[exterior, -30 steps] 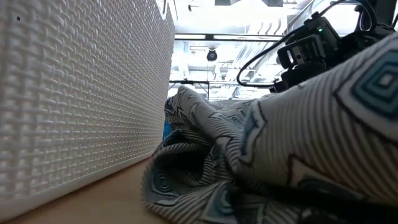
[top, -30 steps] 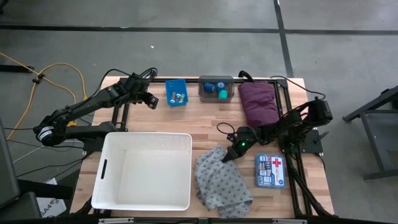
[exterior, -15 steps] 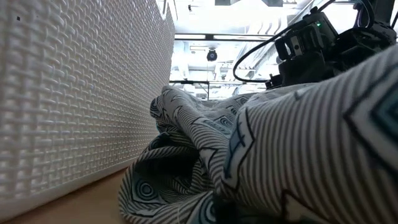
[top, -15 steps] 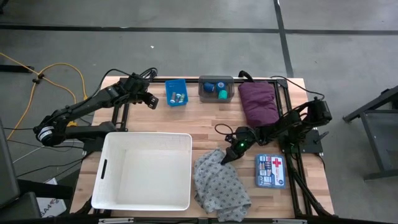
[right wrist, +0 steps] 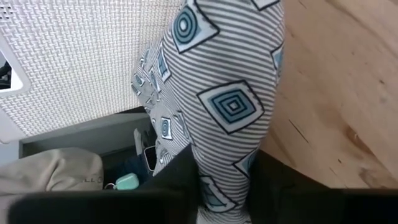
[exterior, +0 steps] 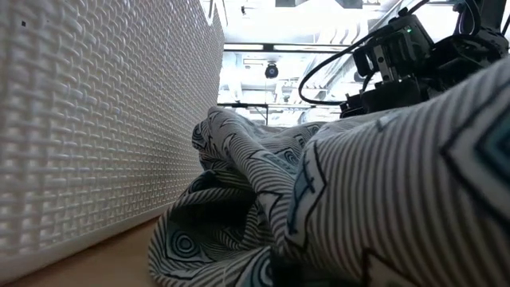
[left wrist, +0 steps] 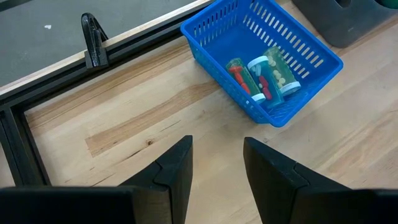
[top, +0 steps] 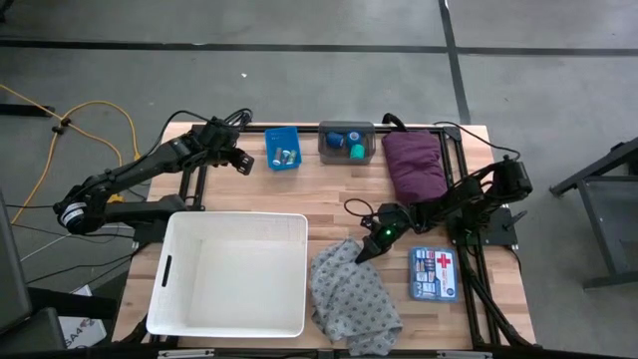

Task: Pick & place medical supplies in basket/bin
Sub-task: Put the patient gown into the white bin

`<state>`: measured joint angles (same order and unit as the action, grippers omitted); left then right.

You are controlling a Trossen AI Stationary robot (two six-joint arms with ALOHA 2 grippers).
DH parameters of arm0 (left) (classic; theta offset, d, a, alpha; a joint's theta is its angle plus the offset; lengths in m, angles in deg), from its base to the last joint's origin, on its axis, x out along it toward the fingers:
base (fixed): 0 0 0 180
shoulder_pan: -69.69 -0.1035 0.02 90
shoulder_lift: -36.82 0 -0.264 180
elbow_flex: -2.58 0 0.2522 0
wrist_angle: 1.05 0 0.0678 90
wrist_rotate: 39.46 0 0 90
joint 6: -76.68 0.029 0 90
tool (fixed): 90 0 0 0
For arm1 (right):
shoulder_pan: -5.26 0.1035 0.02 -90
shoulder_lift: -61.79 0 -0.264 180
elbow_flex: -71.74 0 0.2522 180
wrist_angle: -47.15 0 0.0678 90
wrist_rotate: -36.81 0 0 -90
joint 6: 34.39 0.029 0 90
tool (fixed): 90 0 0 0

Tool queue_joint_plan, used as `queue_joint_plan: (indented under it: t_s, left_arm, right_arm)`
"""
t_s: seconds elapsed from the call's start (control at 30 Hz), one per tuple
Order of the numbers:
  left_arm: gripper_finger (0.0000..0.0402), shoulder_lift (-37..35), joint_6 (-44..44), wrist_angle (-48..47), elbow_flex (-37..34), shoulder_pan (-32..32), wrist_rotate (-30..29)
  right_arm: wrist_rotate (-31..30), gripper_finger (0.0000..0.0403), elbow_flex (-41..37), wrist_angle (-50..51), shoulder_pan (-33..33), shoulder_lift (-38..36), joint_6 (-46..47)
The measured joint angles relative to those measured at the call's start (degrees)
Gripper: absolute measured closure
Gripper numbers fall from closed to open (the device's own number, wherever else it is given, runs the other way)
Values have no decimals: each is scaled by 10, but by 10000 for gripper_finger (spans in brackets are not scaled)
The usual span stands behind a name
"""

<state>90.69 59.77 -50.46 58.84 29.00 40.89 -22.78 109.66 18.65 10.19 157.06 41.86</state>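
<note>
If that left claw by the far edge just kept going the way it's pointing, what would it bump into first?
Most likely the small blue bin holding vials: it lies just ahead of the left gripper, slightly to one side, with bare table between. Depth is hard to judge, so it might skim past.

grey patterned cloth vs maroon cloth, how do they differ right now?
1. The grey patterned cloth lies crumpled and spread at the table's near edge beside the white basket; the maroon cloth sits folded in a neat bundle at the far edge.
2. The right end effector is pinching the grey patterned cloth; nothing touches the maroon cloth.
3. The grey one is printed with stripes and squares; the maroon one is plain.

Both are outside the basket.
</note>
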Motion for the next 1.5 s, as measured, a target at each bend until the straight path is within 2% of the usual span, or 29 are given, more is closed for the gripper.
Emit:
queue_joint_plan:
  t_s: [0.13, 0.57, 0.9, 1.5]
  left_arm:
    - [265, 0, 0, 0, 0, 0, 0]
    - [265, 0, 0, 0, 0, 0, 0]
    - [265, 0, 0, 0, 0, 0, 0]
    - [265, 0, 0, 1, 0, 0, 0]
  right_arm:
    - [0, 340, 0, 0, 0, 0, 0]
    - [5, 352, 0, -24, -17, -1, -35]
    - [54, 358, 0, -42, -75, -29, -95]
    - [14, 359, 11, -38, -209, -107, -213]
